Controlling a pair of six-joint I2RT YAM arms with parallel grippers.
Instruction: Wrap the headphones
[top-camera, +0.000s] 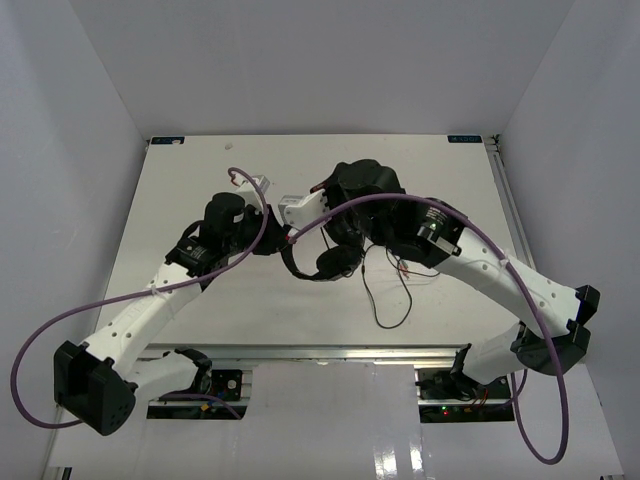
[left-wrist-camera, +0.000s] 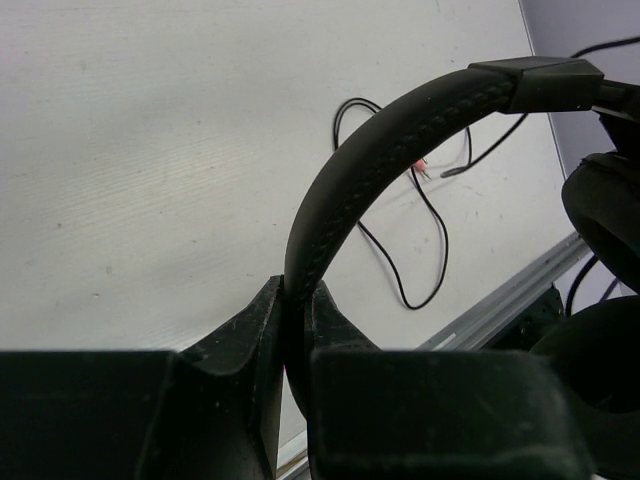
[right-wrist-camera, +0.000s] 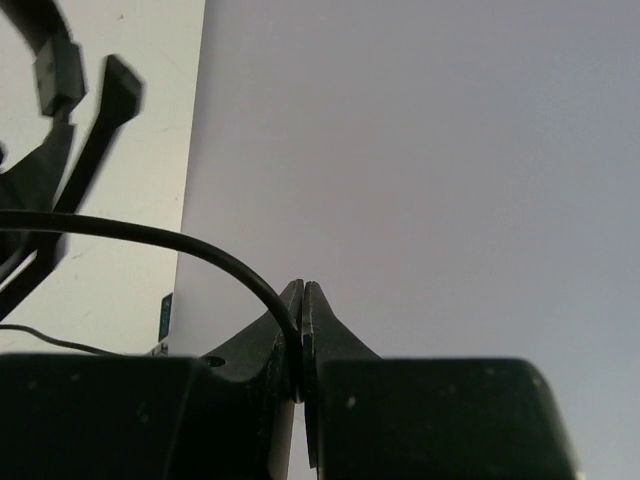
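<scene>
The black headphones (top-camera: 335, 263) hang above the white table (top-camera: 200, 180) between the two arms. My left gripper (left-wrist-camera: 298, 290) is shut on the thin stitched headband (left-wrist-camera: 400, 130), which arches up and to the right toward the ear cups (left-wrist-camera: 605, 215). My right gripper (right-wrist-camera: 303, 290) is shut on the thin dark cord (right-wrist-camera: 150, 235), which curves in from the left and runs down between the fingers. From above, the left gripper (top-camera: 292, 238) and right gripper (top-camera: 335, 185) stand close together mid-table. The loose cord (top-camera: 390, 300) loops on the table; its reddish tips (left-wrist-camera: 420, 170) lie there.
Thick purple robot cables (top-camera: 250, 240) arc over both arms. A metal rail (top-camera: 330, 352) runs along the table's near edge. White walls (top-camera: 70, 120) enclose the left, back and right sides; the right wrist view faces a wall (right-wrist-camera: 450, 150).
</scene>
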